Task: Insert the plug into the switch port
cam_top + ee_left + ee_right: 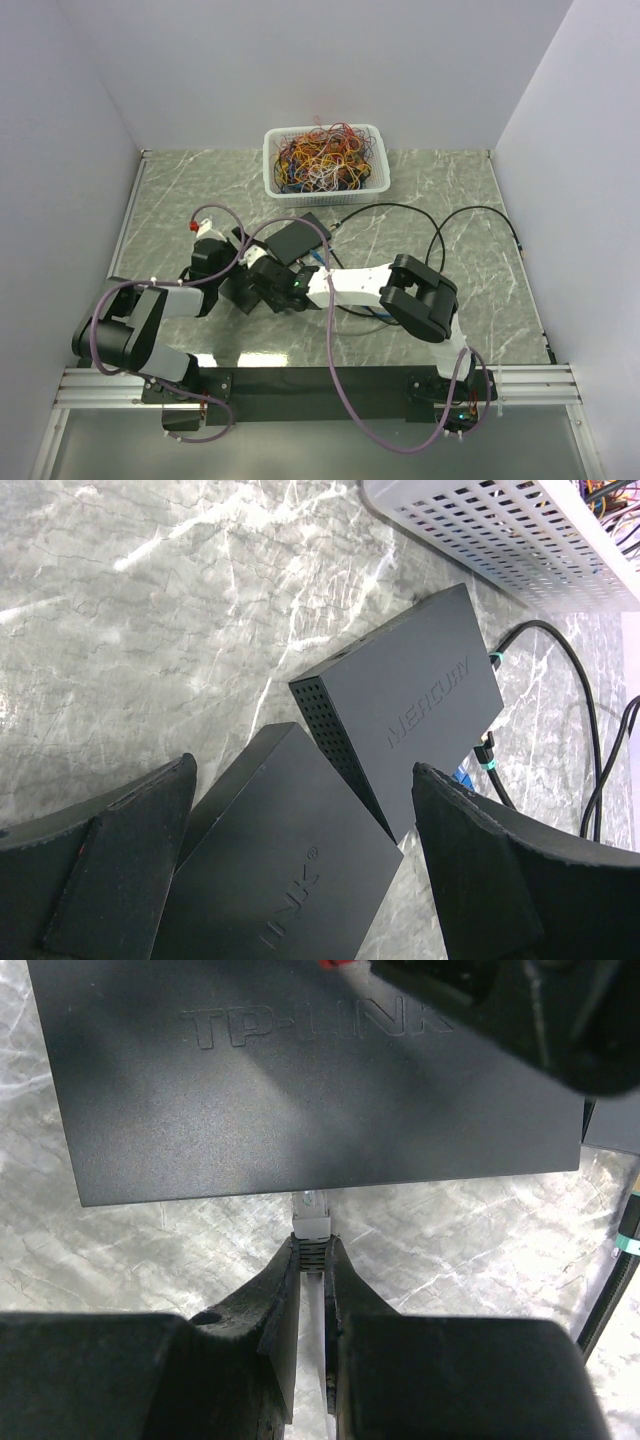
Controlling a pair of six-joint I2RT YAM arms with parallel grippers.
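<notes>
The right gripper (pixel 311 1250) pinches the plug (pixel 310 1222), whose tip meets the near edge of the TP-LINK switch (pixel 300 1090). The left gripper (pixel 300 785) hangs over that switch, jaws spread wide.

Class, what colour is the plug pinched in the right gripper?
Translucent whitish. The plug shows best in the right wrist view, pinched by the right gripper.
</notes>
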